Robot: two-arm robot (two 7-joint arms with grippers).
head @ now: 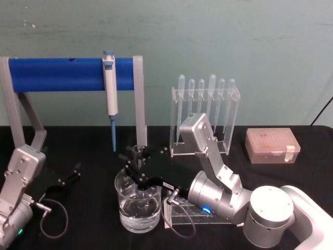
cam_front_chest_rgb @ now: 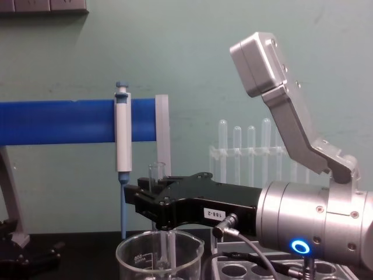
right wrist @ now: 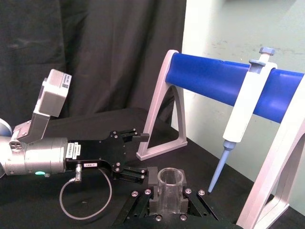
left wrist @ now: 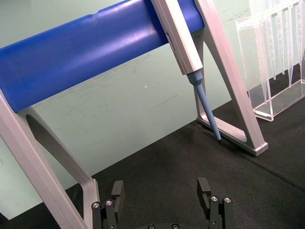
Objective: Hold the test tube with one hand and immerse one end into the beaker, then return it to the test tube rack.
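Note:
My right gripper [head: 136,167] reaches in from the right and is shut on the test tube [head: 136,152], holding it upright over the beaker [head: 138,205]. In the right wrist view the tube sits clamped below its open rim [right wrist: 170,179] between the black fingers. From the chest view the tube [cam_front_chest_rgb: 155,173] rises above the gripper [cam_front_chest_rgb: 145,204], and its lower part shows through the beaker's wall [cam_front_chest_rgb: 140,259]. The beaker holds clear liquid in its lower half. I cannot tell whether the tip touches the liquid. My left gripper [left wrist: 160,191] rests open and empty at the table's left [head: 70,174].
A blue bar stand [head: 54,74] with a hanging pipette [head: 110,94] spans the back left, just behind the beaker. A clear rack of plastic pipettes [head: 205,114] and an orange tip box [head: 272,146] stand at the back right. A clear tube rack [head: 190,213] lies under my right wrist.

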